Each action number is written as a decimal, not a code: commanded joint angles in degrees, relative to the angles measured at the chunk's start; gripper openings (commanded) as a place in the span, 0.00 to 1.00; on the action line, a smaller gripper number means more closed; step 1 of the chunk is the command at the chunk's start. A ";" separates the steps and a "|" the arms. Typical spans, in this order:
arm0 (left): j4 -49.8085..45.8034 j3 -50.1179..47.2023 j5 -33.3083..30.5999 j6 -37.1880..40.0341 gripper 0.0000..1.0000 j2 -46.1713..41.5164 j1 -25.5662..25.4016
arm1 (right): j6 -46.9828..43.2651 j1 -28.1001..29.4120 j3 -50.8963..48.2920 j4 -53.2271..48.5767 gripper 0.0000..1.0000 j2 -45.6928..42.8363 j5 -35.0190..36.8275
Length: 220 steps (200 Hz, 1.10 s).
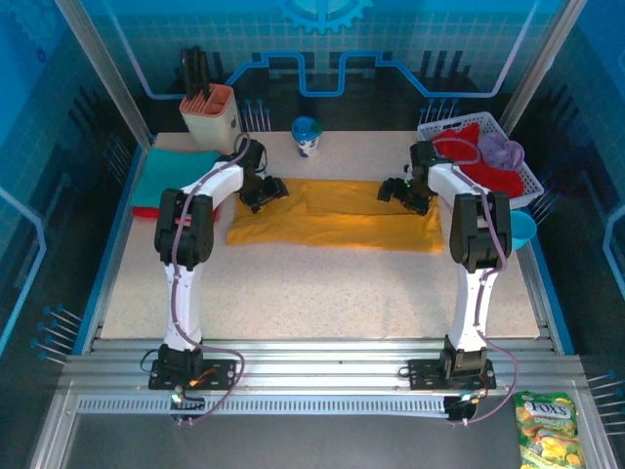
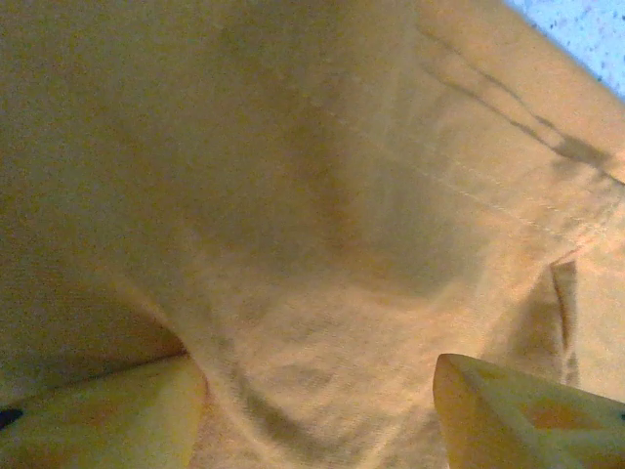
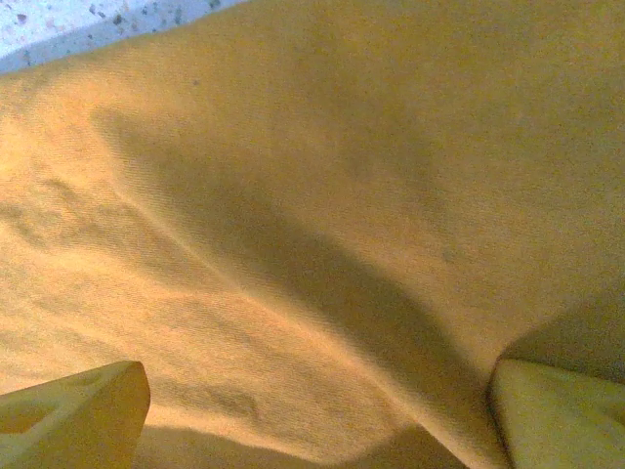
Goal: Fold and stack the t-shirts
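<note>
Plainly one yellow tee [image 1: 337,215], one basket [image 1: 528,182], one cup [image 1: 307,135]

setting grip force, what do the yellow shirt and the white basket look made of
Yellow shirt: soft matte cloth, probably cotton knit; fine weave, stitched seam and soft creases show. White basket: apparently rigid plastic, smooth; its wall is an open moulded lattice.

I see a beige utensil holder [image 1: 210,115] at the tabletop's [image 1: 322,283] far left, a blue-and-white cup [image 1: 307,137] mid-back, a white mesh basket [image 1: 532,181] far right, and a blue bowl [image 1: 522,230] beside it.
</note>
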 commanded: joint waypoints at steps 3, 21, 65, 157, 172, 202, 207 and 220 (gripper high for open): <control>-7.19 6.72 -0.05 1.98 0.63 4.43 -0.41 | 2.25 -0.37 -5.05 -3.98 0.91 -1.75 -2.83; -9.78 11.66 -0.19 3.62 0.63 7.06 -1.04 | 3.05 -0.20 -9.58 -2.80 0.91 -4.54 -4.11; -13.73 20.03 1.85 6.22 0.63 11.56 -3.58 | 5.75 1.63 -23.15 2.56 0.91 -13.11 -6.03; -20.57 39.02 6.34 8.36 0.63 21.49 -9.52 | 11.49 10.40 -42.24 7.32 0.91 -29.68 -4.76; -19.58 39.96 7.56 8.17 0.64 21.96 -10.28 | 12.90 12.68 -44.38 7.80 0.91 -31.12 -3.64; -19.63 40.00 7.48 8.57 0.65 20.66 -10.78 | 13.67 15.06 -44.93 7.02 0.92 -33.42 -0.46; -19.78 39.64 7.06 9.15 0.66 19.76 -10.69 | 13.25 14.98 -44.39 6.22 0.92 -34.14 0.47; -19.93 38.70 5.66 10.48 0.68 16.89 -10.40 | 11.93 14.65 -43.23 3.11 0.94 -36.25 3.09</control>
